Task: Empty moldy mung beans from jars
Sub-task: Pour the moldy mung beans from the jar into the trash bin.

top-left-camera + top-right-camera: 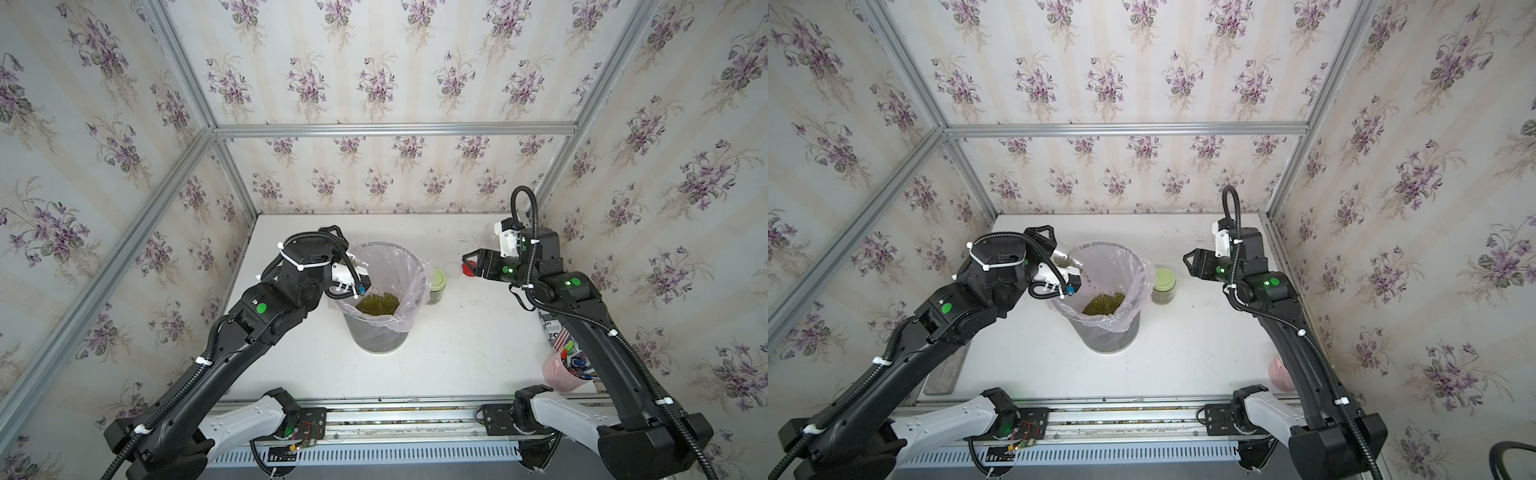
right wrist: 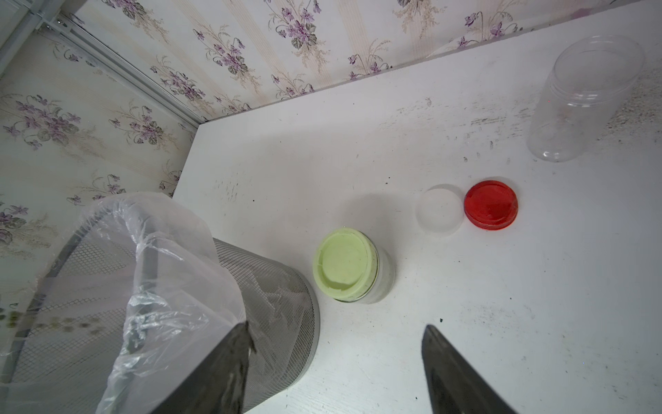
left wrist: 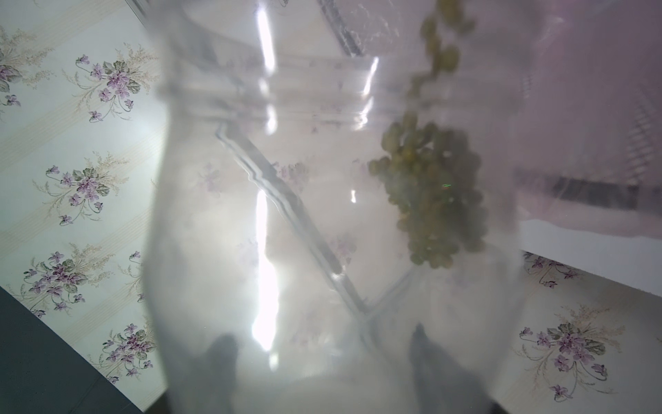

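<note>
Left pincer [image 3: 322, 355]: clenched on a clear lidless plastic jar [image 1: 1065, 258], with its dark fingers [image 3: 222, 358] on either side of the jar's base.
Held jar: tipped on its side at the far rim of the grey mesh bin [image 1: 380, 336], on the left arm's side, with its mouth over the bin's pinkish plastic liner [image 1: 409, 270].
Beans in the jar: a clump of olive-green mung beans [image 3: 437, 200] clings to one wall, and a thin string of them runs toward the mouth.
Beans in the bin: a heap lies at the bottom of the liner in both top views [image 1: 377, 303] [image 1: 1104, 304].
Right pincer [image 2: 340, 362]: released and empty, jaws apart, well apart from the bin and raised above the counter.
Sealed jar: a clear jar with a pale green lid [image 2: 345, 265] stands upright just beside the bin, on the right arm's side.
Loose lids: a translucent white round lid [image 2: 439, 209] and a red round lid [image 2: 490, 204] lie flat, touching each other, beyond the sealed jar from the bin.
Empty jar: a second clear lidless jar [image 2: 587, 96] stands farther from the bin than the lids.
Counter [image 1: 457, 353]: white, scuffed and speckled with dark crumbs.
Room: wallpaper with purple flower sprigs [image 1: 374, 83], held in an aluminium frame [image 1: 395, 129].
</note>
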